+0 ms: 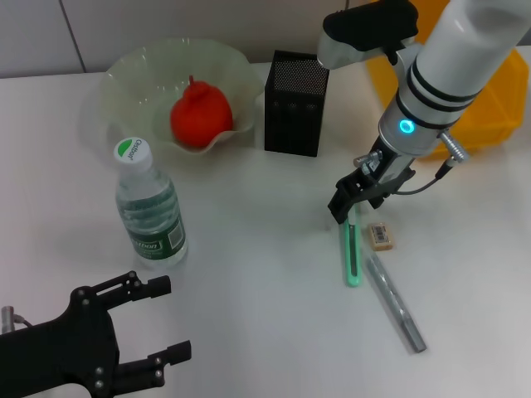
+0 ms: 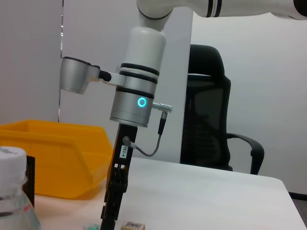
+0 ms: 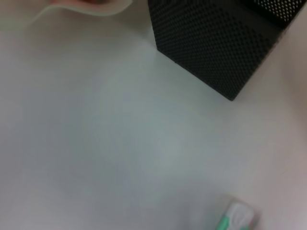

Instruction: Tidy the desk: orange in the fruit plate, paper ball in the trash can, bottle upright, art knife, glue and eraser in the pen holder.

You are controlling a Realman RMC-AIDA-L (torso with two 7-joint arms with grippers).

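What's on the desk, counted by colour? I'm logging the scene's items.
Orange-red: 1, the orange
Pale green: 1, the fruit plate
Black: 1, the pen holder
Yellow: 1, the trash can
Clear: 1, the bottle
Tan: 1, the eraser
Green: 1, the stick
Grey: 1, the knife
Total: 8

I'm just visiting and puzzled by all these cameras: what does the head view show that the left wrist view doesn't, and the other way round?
Only the head view shows the orange in the fruit plate, the green stick, the grey pen-like tool and the left end effector, open at the near left. Only the left wrist view shows an office chair behind the desk. Both show the right end effector low over the desk, the eraser, the upright bottle, the trash can and the pen holder.
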